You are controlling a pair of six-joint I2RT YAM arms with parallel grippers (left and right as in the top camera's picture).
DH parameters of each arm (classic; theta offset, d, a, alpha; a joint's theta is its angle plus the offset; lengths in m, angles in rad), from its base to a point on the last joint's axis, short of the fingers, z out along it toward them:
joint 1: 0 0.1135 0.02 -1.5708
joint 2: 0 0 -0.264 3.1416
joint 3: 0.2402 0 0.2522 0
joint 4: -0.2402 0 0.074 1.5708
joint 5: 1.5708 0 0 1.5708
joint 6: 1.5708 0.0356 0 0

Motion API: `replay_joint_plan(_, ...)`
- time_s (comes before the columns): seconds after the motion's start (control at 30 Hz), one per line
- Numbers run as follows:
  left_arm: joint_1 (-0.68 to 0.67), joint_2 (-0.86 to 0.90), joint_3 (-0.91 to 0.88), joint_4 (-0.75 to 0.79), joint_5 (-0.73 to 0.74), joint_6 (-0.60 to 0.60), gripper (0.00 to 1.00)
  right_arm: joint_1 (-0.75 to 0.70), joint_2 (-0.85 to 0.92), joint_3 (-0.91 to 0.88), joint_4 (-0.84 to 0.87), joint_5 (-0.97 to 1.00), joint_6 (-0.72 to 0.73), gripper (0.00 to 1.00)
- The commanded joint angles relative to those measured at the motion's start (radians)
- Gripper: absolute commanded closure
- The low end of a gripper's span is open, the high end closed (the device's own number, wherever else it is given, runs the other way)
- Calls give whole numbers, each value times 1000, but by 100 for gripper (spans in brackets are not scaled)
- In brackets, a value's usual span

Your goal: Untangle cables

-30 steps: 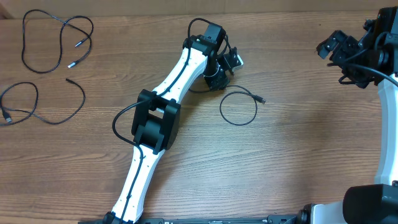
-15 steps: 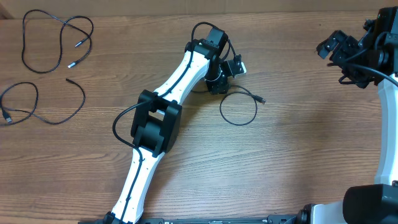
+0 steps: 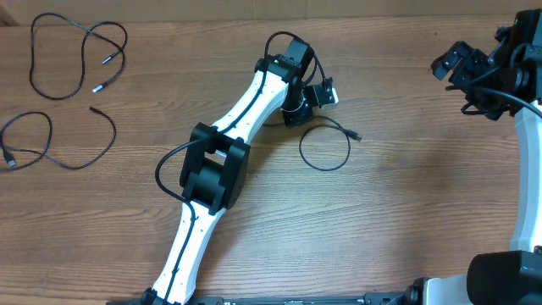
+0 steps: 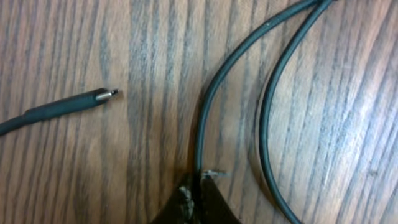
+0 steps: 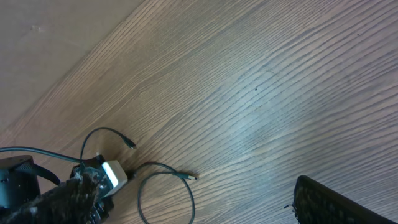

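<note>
Left tool (image 4: pixel 198 190) pinched shut on looped cable (image 4: pixel 208 99) near bench (image 3: pixel 406 220) far edge; right tool (image 3: pixel 455 63) wide open, empty; pull slow w/o tightening loop.

matt wood-grain table (image 3: pixel 406 212), smooth black cables (image 4: pixel 200 137), metal plug tip (image 4: pixel 107 94)

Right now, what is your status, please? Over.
Left gripper shut on looped cable. Right gripper open, off to the side. Two more cables far left, apart. Nothing blocking.
</note>
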Motion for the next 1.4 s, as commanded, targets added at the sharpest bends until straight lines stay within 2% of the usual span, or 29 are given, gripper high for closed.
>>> replay_joint_plan(0.0,-11,66,-59,-23,-16,4,96,1,-2,14,6,-4,5,0)
replay_joint_plan(0.13,-11,66,-59,-31,-10,3,96,1,-2,14,6,-4,5,0)
replay_joint_plan(0.23,-13,53,-51,-33,-10,-78,96,1,-2,14,6,-4,5,0)
replay_joint_plan(0.37,-13,19,26,-34,-10,-276,96,1,-2,14,6,-4,5,0)
replay_joint_plan(0.47,-6,-26,157,-55,-9,-515,96,1,-2,14,6,-4,5,0)
replay_joint_plan(0.57,2,-71,263,-90,0,-623,96,1,-2,14,6,-4,5,0)
replay_joint_plan(0.7,13,-140,361,-120,98,-645,96,1,-2,14,6,-4,5,0)
replay_joint_plan(0.83,25,-228,375,-121,226,-654,96,1,-2,14,6,-4,5,0)
replay_joint_plan(0.93,40,-285,375,-120,284,-722,96,1,-2,14,5,-4,5,0)
replay_joint_plan(1.07,70,-337,375,-120,338,-802,96,1,-2,14,6,-4,5,0)
replay_joint_plan(1.27,100,-354,374,-150,338,-816,96,1,-2,14,6,-4,5,0)
replay_joint_plan(1.33,95,-348,363,-192,244,-816,87,1,-2,14,6,-4,5,0)
replay_joint_plan(1.37,82,-341,350,-213,209,-816,74,1,-2,14,6,-4,5,0)
